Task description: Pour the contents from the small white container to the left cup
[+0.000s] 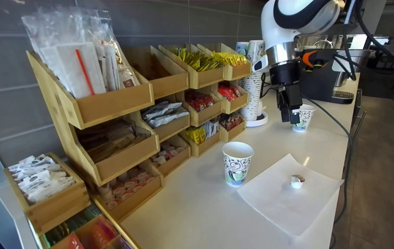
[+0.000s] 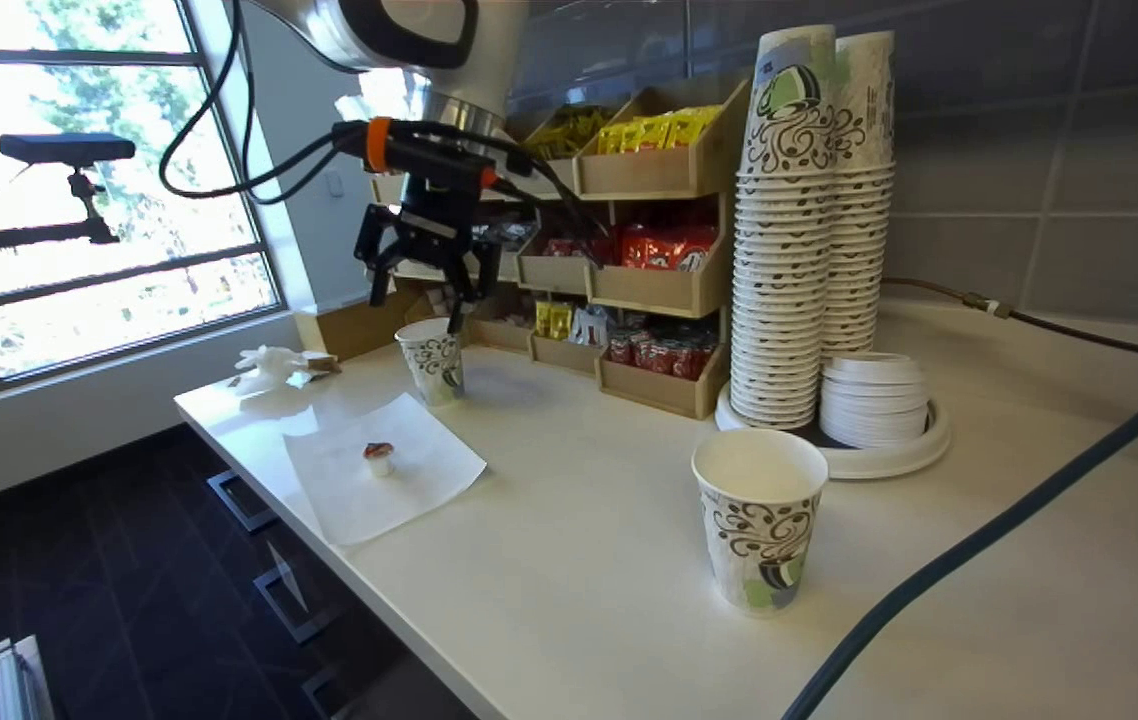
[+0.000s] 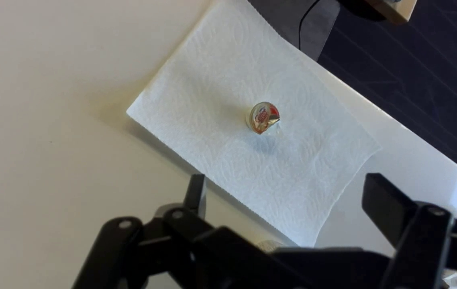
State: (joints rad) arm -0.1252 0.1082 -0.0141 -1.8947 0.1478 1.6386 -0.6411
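"Jaws wide apart, with nothing in them?"

"Yes, the gripper (image 3: 286, 182) is empty. The coffee creamer tub (image 3: 263, 118) sits on the paper towel (image 3: 228, 68), just above the middle of the wrist view."

"What could go wrong?"

"Its foil lid (image 3: 268, 115) looks part peeled, so squeezing hard could spill cream early."

"Count!"

"One tub, one towel; in an exterior view, two cup stacks (image 2: 784, 250) (image 2: 864, 210) and two paper cups (image 2: 761, 535) (image 2: 432, 365), low right and left of middle."
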